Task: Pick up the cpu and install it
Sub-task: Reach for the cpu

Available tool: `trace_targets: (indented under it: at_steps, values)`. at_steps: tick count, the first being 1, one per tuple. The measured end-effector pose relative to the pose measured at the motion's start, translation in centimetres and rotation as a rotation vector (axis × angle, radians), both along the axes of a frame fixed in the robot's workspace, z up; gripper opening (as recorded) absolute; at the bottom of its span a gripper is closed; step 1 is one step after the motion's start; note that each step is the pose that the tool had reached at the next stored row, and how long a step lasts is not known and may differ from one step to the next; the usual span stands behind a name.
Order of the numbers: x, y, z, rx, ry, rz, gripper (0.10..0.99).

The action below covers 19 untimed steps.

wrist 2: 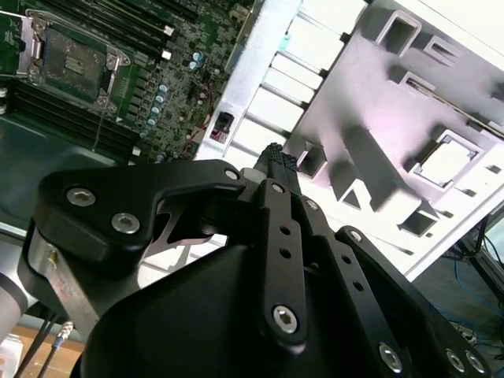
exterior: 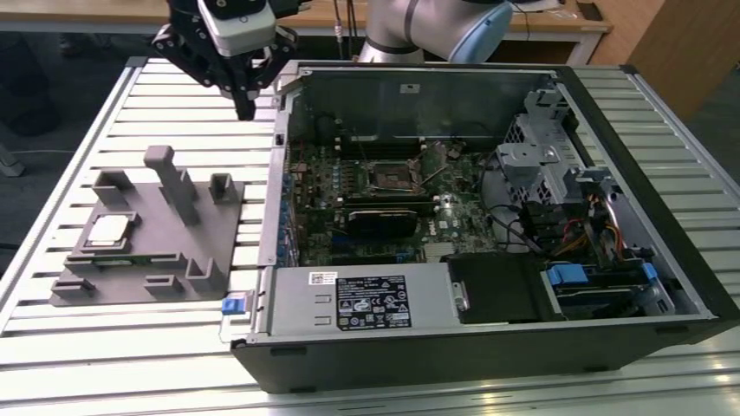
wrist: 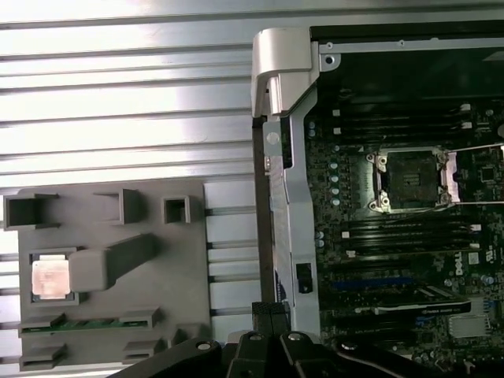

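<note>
So the slatted table (exterior: pixel 173 113) had the open computer case (exterior: pixel 463 347) on it, with a grey holder tray (exterior: pixel 116 296) just beside it on the exterior view's left. The gripper (exterior: pixel 244 108) hung beside a corner of the case, pinched closed on nothing. The cpu (exterior: pixel 107 229) sat in a tray pocket, well apart from it.

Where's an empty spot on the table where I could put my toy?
The bare table slats behind the grey holder, left of the computer case in the exterior view, though the gripper hangs over them. Also the slats in front of the holder. Inside the case is crowded, and the holder carries the cpu.
</note>
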<state>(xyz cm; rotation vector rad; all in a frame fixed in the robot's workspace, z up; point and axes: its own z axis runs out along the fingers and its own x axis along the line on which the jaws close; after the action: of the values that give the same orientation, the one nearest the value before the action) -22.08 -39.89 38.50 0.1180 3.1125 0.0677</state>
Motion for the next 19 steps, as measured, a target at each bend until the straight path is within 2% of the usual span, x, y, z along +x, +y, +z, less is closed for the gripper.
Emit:
trace_targets:
  at_steps: [19]
  values:
    - [-1.05, 0.00, -0.07, 0.000, 0.0001, 0.000, 0.118]
